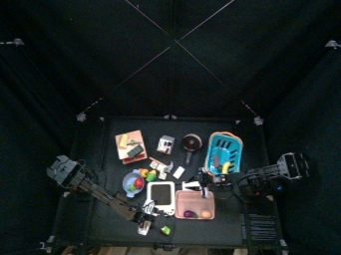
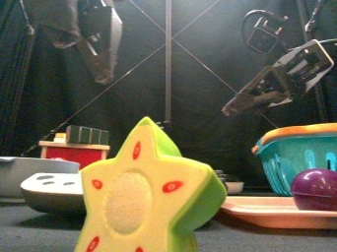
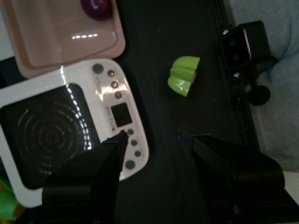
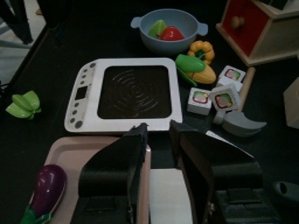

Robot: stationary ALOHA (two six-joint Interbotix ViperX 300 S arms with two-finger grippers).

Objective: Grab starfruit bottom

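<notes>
Black table (image 1: 100, 159) inside black curtains (image 1: 54, 70). Starfruit (image 3: 184, 74) lies on bare tabletop at front edge, beside white toy cooktop (image 3: 70, 114). Left gripper (image 3: 158, 171) released, jaws wide. Right gripper (image 4: 158, 131) partly open, empty

A robot lab pen: black curtains (image 1: 80, 60) (all round) enclosing a toy-strewn table (image 1: 100, 149).
</notes>
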